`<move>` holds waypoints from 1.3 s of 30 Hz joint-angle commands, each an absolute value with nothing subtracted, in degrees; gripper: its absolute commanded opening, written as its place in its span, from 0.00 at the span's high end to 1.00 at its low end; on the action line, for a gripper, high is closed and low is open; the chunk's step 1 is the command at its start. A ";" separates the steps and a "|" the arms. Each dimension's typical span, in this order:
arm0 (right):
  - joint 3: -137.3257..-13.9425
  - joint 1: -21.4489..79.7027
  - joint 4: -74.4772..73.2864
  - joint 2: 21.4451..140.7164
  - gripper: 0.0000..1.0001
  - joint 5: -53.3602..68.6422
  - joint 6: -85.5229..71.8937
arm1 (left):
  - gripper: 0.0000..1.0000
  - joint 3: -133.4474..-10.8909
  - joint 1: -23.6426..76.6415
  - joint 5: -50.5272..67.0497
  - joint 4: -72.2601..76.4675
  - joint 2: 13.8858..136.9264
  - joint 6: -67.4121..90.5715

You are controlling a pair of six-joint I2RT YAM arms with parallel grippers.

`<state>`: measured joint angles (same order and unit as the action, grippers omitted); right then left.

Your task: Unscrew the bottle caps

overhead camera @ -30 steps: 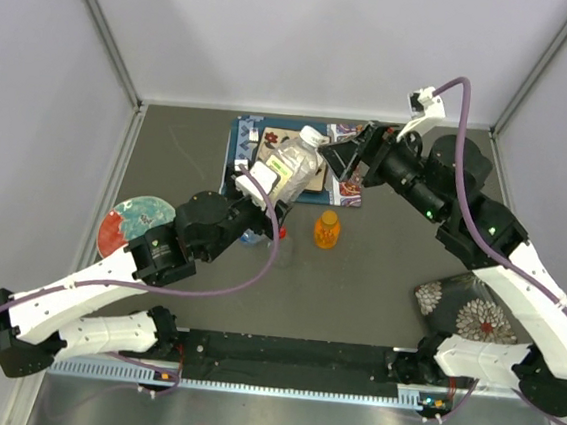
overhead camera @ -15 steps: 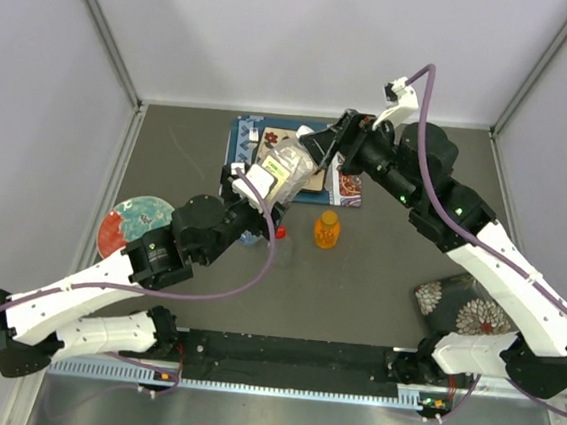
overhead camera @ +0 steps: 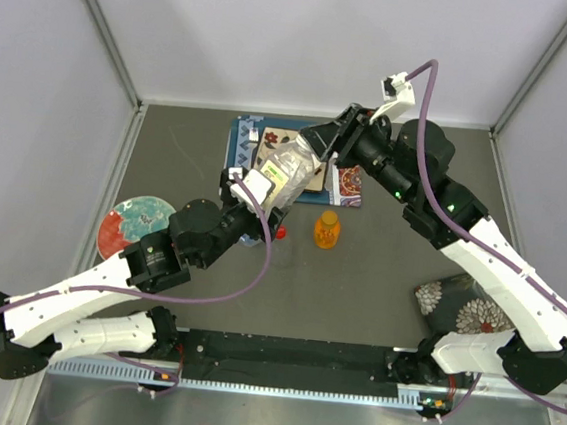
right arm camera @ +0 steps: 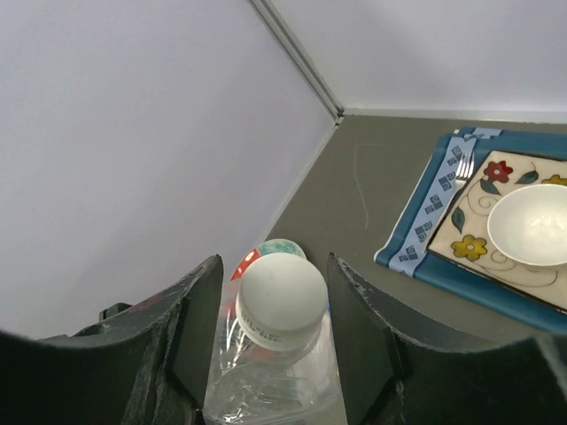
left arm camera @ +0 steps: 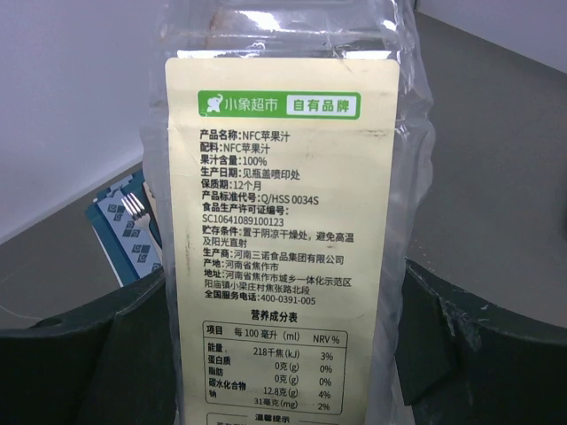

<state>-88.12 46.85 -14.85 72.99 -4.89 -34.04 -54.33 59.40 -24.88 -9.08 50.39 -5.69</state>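
Cap-gripping step: left hand (left arm camera: 279, 292) pinches the clear labelled plastic bottle (left arm camera: 279, 177) above the table (overhead camera: 378, 272); right hand (right arm camera: 275, 270), spread, straddles its round white plastic screw cap (right arm camera: 283, 301), likely needing firm closure, then a twist.

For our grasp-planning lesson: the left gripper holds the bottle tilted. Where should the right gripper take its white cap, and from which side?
Grip the white cap by its round side wall, fingers on opposite sides, coming side-on across the axis of the bottle: its top faces past the right gripper.
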 commanded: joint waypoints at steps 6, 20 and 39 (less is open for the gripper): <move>-86.66 47.11 -11.51 72.69 0.41 -1.14 -34.98 | 0.72 -54.32 59.76 -24.96 -4.13 48.52 -5.89; -84.55 47.11 -10.47 71.72 0.80 -0.62 -34.81 | 0.71 -53.79 59.77 -24.26 -3.78 48.16 -5.63; -77.00 46.85 -5.01 60.12 1.00 31.27 -12.93 | 0.70 -59.15 56.61 37.23 -4.14 48.60 5.18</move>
<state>-79.09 46.70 -8.64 61.25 20.23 -20.05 -55.70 55.94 9.06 -8.73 48.23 3.62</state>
